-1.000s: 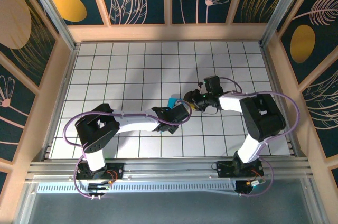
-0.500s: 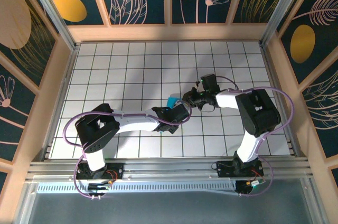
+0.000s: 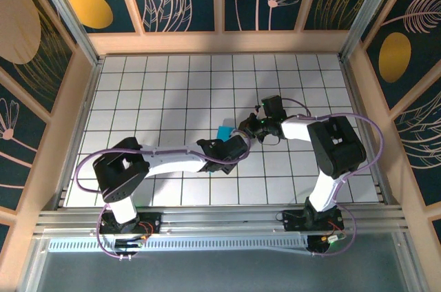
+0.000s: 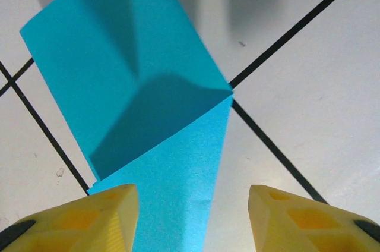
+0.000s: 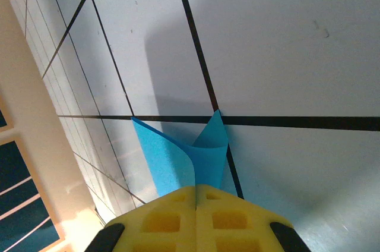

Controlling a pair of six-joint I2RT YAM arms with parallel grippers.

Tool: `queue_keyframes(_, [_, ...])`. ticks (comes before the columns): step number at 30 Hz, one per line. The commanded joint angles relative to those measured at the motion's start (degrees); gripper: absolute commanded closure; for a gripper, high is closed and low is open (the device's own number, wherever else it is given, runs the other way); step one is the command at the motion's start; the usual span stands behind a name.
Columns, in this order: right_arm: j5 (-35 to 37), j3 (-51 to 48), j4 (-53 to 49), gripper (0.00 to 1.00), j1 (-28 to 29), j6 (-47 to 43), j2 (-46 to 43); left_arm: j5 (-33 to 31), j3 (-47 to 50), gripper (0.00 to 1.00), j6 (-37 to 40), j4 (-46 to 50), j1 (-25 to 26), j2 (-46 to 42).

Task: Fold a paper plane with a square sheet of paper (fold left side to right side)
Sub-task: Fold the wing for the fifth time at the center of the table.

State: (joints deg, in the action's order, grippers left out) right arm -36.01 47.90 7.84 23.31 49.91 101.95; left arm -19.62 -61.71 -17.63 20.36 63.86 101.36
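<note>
Folding step: the right gripper (image 5: 196, 195) is clamped on an edge of the square sheet of paper (image 5: 193, 157), holding a curled flap up.
Paper: creased, centre of the overhead frame, on the tiled table (image 3: 151, 92).
Partner: the left gripper (image 4: 193, 204) has its jaws apart, straddling the paper's lower tip, gripping nothing.
Next: probably carry the flap across, then press the crease flat.

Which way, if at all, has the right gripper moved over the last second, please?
Yes, it moved. The right gripper has shifted slightly left across the grid lines of the table, toward the paper, and is shut on its raised edge.
</note>
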Motion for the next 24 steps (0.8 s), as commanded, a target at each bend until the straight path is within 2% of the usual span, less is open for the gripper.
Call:
queue_keyframes(1, [0.24,1.24,-1.16,1.00,0.48,0.14,-0.17,-3.69,-2.30,0.47,-0.66,2.44,1.23,1.85])
queue_keyframes(5, [0.06,1.29,-1.12,1.00,0.50,0.01,-0.05,-6.70,-2.84,0.45,-1.67,3.54,1.32,3.15])
queue_keyframes(18, [0.24,1.14,-0.89,1.00,0.68,0.36,0.23,-6.23,-2.53,0.49,-2.01,2.84,1.51,5.88])
queue_keyframes(24, [0.16,1.14,-0.72,1.00,0.77,0.63,0.20,-8.18,-3.05,0.53,-2.07,3.33,2.23,7.10])
